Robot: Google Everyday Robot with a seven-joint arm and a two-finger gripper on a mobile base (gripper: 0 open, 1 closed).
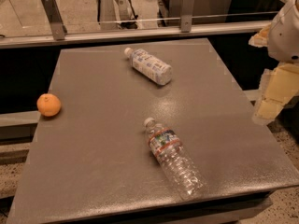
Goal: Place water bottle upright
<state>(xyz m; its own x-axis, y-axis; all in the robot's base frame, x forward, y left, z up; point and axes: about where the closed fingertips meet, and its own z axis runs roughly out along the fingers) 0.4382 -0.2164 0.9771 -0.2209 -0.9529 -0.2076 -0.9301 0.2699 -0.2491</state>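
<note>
water bottle on its side, front-centre of grey table, cap pointing mostly to the back, slightly left | shorter labelled bottle lying farther back, well apart | orange at left edge | gripper beyond table's right edge, clear of everything, grip state cannot be told

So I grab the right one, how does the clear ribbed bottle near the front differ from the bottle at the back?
The water bottle is clear and ribbed with a narrow red-and-blue band; the labelled bottle is wrapped mostly in white-blue. The water bottle looks longer than the labelled bottle. Both lie on their sides, white caps on. The gripper hangs beside the table, at the view's right, touching neither.
</note>
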